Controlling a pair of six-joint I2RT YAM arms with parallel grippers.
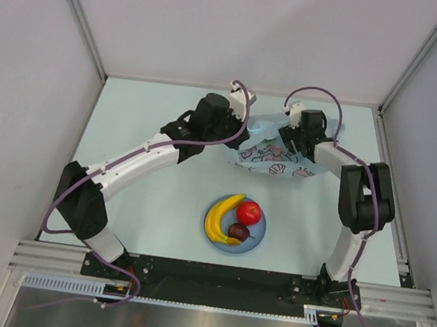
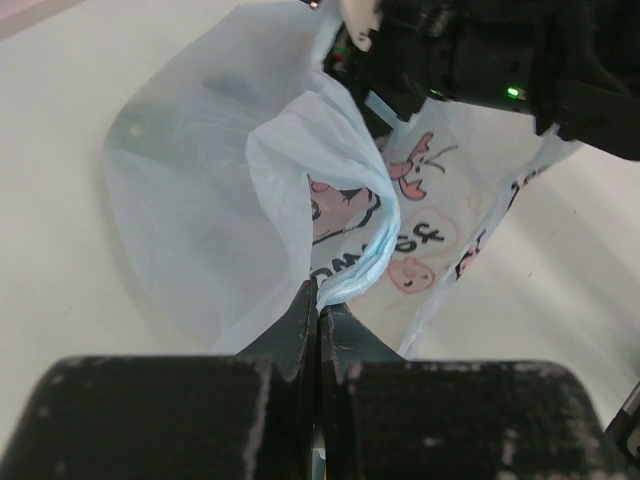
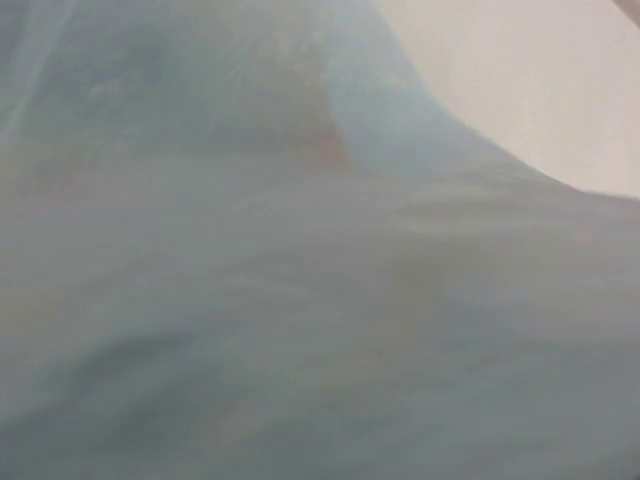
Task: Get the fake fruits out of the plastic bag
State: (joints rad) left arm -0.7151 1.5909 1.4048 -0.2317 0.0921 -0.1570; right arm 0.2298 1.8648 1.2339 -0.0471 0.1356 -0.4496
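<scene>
From above, the plastic bag [image 1: 282, 165] is lying on the table [image 1: 142, 202] at 12 o'clock from the blue plate [image 1: 257, 238], apart from it. The banana [image 1: 221, 220], the red fruit [image 1: 249, 212] and the dark fruit [image 1: 239, 231] are resting on the plate. The left gripper [image 1: 245, 131] is meeting the bag at its 9 o'clock end, the right gripper [image 1: 283, 140] at its 12 o'clock edge.

In the left wrist view, the left jaws are pressing together on a fold of the bag's rim, and the mouth is gaping toward 1 o'clock.

In the right wrist view, blurred blue film is filling all but the upper right corner. A faint reddish spot [image 3: 328, 148] at 12 o'clock is perhaps a fruit inside. The right jaws are standing wide.
</scene>
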